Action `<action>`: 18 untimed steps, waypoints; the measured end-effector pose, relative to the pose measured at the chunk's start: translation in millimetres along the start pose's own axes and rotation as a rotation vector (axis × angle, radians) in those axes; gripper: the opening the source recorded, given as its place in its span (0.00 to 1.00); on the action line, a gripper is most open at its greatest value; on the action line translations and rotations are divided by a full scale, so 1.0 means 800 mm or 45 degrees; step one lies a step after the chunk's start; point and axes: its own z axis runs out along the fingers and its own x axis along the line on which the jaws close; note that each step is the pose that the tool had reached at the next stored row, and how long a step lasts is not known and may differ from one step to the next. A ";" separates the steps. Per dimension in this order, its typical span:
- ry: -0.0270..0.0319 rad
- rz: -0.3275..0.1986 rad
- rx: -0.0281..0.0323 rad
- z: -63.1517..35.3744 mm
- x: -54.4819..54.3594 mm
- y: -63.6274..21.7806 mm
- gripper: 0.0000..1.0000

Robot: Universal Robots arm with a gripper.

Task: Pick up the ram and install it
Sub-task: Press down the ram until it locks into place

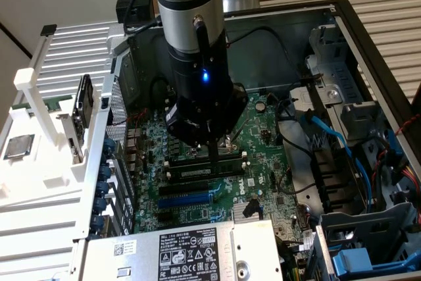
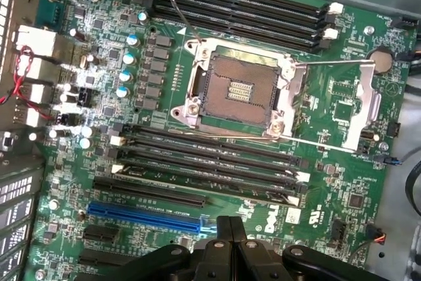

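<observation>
Item: gripper (image 2: 230, 223), fingers clenched flat against each other with nothing visible between them. In the exterior view the gripper (image 1: 214, 160) points straight down from the arm (image 1: 191, 24) and its tip stands at the bank of 4 memory slots (image 2: 207, 159) on the motherboard (image 2: 342, 106). Task item: the ram (image 2: 210, 184). We take it to be the thin stick seen edge-on, seated in the slot of that bank nearest the blue expansion slot (image 2: 141, 218) and right beside the fingertips. It is hard to tell apart from the dark slots, so we enter this with reserve; in the exterior view the same place lies just under the fingertips (image 1: 200, 173). Next outward: 1 processor socket (image 2: 240, 90), open and bare, its metal frame (image 2: 365, 106) swung aside. Beyond the socket: a 2nd bank of 4 memory slots (image 2: 243, 8). Beside the frame: 1 round coin battery (image 2: 380, 62). Enclosure: 1 open computer case (image 1: 342, 24), lying on its side, with blue cables (image 1: 329, 139) on the exterior view's right and a grey power supply (image 1: 191, 255) with a label at the near edge. Outside the case, on the exterior view's left: 1 white rack (image 1: 39, 182) bearing a square silver processor chip (image 1: 18, 146), well apart from the gripper.
</observation>
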 end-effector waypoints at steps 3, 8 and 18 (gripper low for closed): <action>0.0014 0.045 0.0033 -0.001 0.000 0.000 0.10; 0.0034 0.107 0.0079 -0.001 0.000 0.000 0.10; 0.0076 0.234 0.0171 -0.001 0.000 0.000 0.10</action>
